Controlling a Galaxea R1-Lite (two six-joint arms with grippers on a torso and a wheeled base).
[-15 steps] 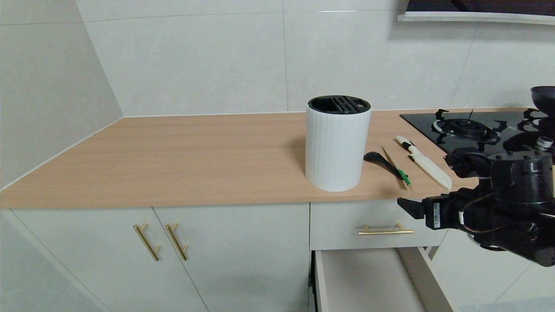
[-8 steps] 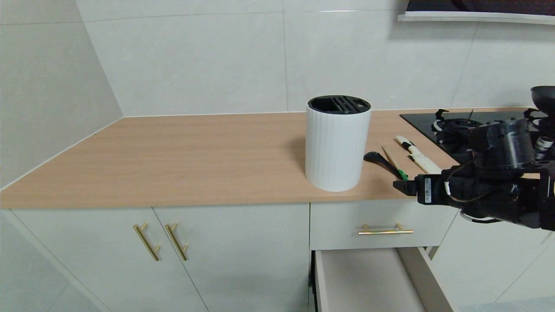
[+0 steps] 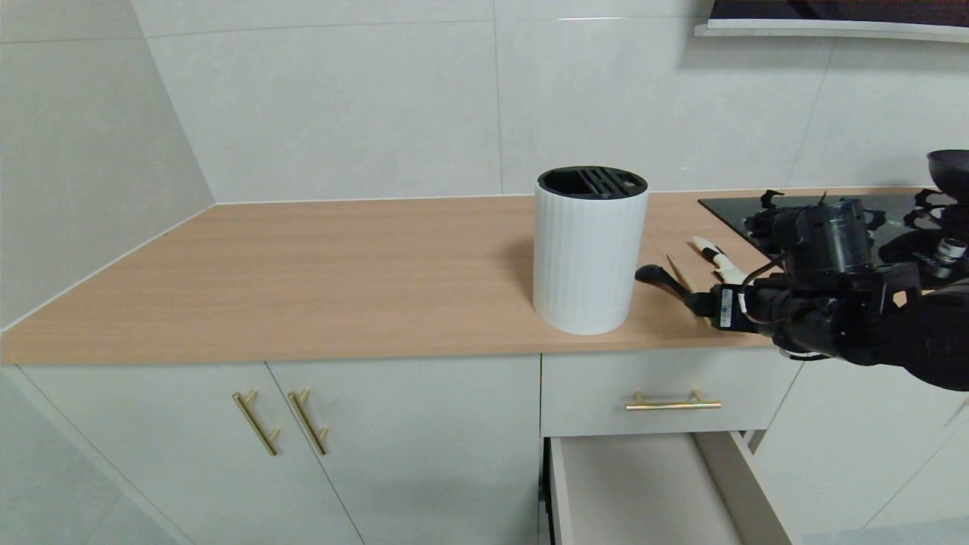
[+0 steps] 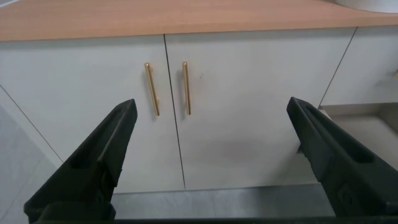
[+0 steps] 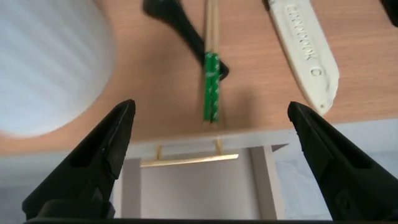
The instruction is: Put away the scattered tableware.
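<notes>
I am holding my right gripper (image 5: 211, 112) at the front edge of the worktop (image 3: 341, 280), just to the right of the white holder (image 3: 589, 257) with the black slotted top. Its fingers (image 5: 93, 168) are standing wide apart, with nothing clamped between them.

The chopsticks (image 5: 211, 68) are lying on the worktop as a close pair, their green-wrapped ends pointing toward the front edge. In the right wrist view those green ends are sitting right in the gap between my two fingers, about midway. The fingers are not touching them, and I cannot tell how far above the wood the gripper is hanging.

A black spoon (image 5: 180, 31) is lying just beside the chopsticks on the holder's side, with its handle running under or against them near the green part. On the other side, a little apart, a cream-coloured knife (image 5: 305, 50) is lying at a slant with its tip toward the front edge. All three pieces are resting between the holder and the black hob (image 3: 746, 212) — none is in the holder.

Below them a closed drawer is showing its gold handle (image 3: 672, 403), and the drawer under it (image 3: 643, 484) is standing pulled out.

My left gripper (image 4: 211, 162) is hanging low — below the worktop's edge — facing the white cupboard doors (image 4: 249, 112) with their two upright gold handles. Its fingers are spread wide as well, holding nothing.
</notes>
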